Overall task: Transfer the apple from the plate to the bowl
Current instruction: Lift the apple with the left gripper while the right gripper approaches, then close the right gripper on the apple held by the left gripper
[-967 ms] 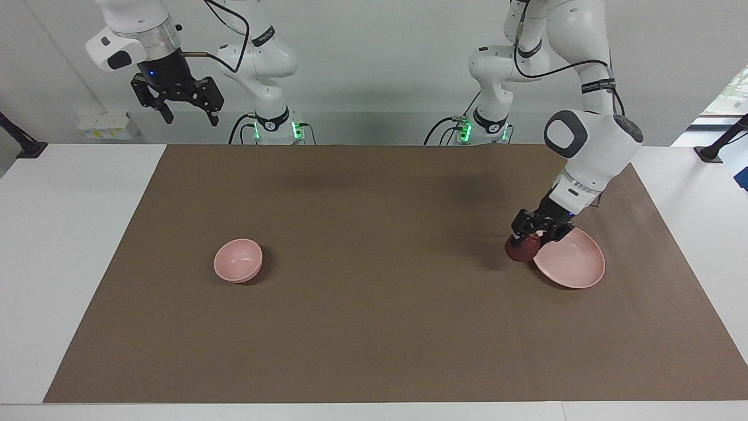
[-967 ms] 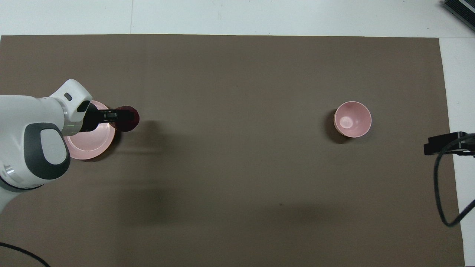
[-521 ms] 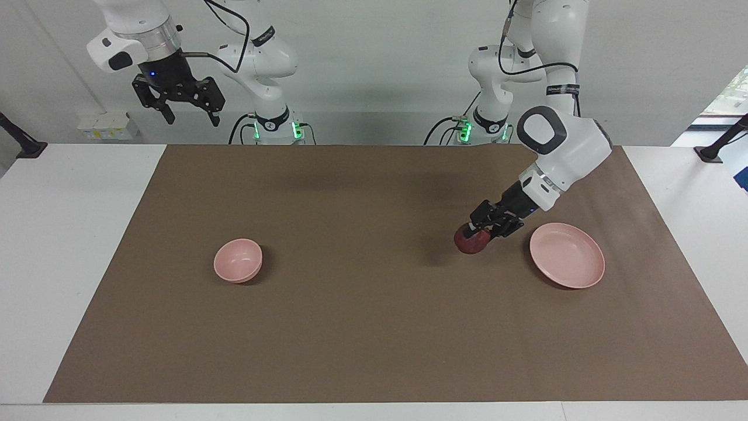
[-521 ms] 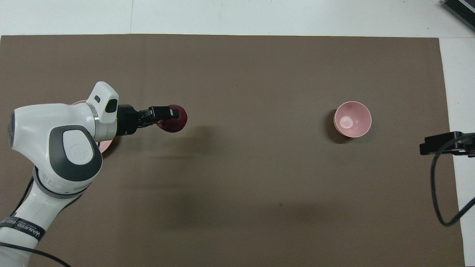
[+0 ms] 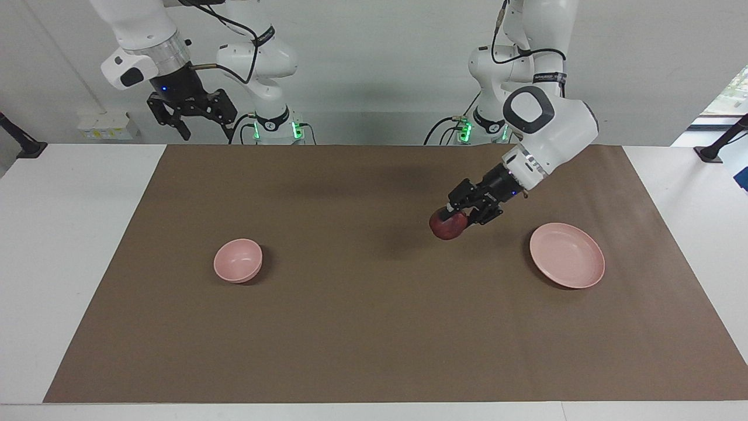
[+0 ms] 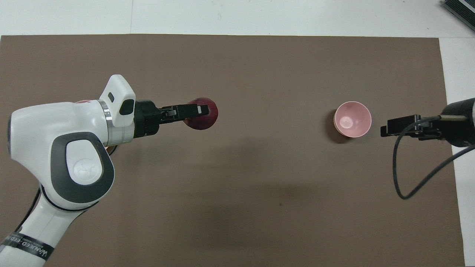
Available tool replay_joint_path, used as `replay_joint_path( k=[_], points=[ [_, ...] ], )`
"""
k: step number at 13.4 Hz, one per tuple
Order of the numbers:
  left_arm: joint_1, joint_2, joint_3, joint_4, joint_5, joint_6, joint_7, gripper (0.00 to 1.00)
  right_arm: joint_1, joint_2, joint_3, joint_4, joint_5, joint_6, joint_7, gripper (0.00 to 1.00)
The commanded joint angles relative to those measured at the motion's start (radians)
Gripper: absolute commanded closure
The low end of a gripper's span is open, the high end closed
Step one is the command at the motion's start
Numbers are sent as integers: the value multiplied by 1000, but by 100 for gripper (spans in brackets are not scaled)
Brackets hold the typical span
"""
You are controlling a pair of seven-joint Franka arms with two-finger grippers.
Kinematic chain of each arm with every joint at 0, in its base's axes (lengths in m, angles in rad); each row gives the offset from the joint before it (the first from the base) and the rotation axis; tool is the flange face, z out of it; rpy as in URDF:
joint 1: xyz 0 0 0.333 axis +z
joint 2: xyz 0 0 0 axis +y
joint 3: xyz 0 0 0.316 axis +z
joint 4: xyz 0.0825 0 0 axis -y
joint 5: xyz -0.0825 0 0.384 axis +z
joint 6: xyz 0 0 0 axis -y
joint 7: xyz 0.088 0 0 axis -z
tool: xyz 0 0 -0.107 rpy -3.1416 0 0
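My left gripper point(image 5: 453, 215) point(image 6: 200, 111) is shut on the dark red apple point(image 5: 447, 228) point(image 6: 203, 119) and holds it in the air over the brown mat, between the plate and the bowl. The flat pale pink plate point(image 5: 567, 255) lies bare toward the left arm's end; in the overhead view the arm hides all but a sliver of the plate point(image 6: 82, 101). The small pale pink bowl point(image 5: 238, 261) point(image 6: 352, 119) stands toward the right arm's end. My right gripper point(image 5: 200, 121) point(image 6: 386, 128) is open and empty, high over the mat's edge at that end.
A brown mat point(image 5: 374, 327) point(image 6: 259, 207) covers most of the white table point(image 5: 70, 234). A black cable point(image 6: 404, 178) hangs from the right arm over the mat's end.
My left gripper has carried the apple off the plate, up and along the mat toward the bowl. The right gripper has come lower and moved in toward the bowl.
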Motion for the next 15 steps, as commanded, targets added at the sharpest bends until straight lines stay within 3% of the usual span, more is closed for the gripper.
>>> replay_joint_path(
  k=[1,3,9,15],
  points=[
    [-2,-24,-26,0,-69,-5,8,100,-1,42,7,-12,115,46,136,0],
    [-2,-32,-43,0,-148,1,8,100,-3,85,7,-12,254,57,266,0],
    [-2,-41,-134,1,-173,144,-6,100,-3,189,7,-12,610,97,471,0],
    [-5,-50,-144,-2,-170,144,-40,100,147,260,8,-12,763,192,673,0]
  ],
)
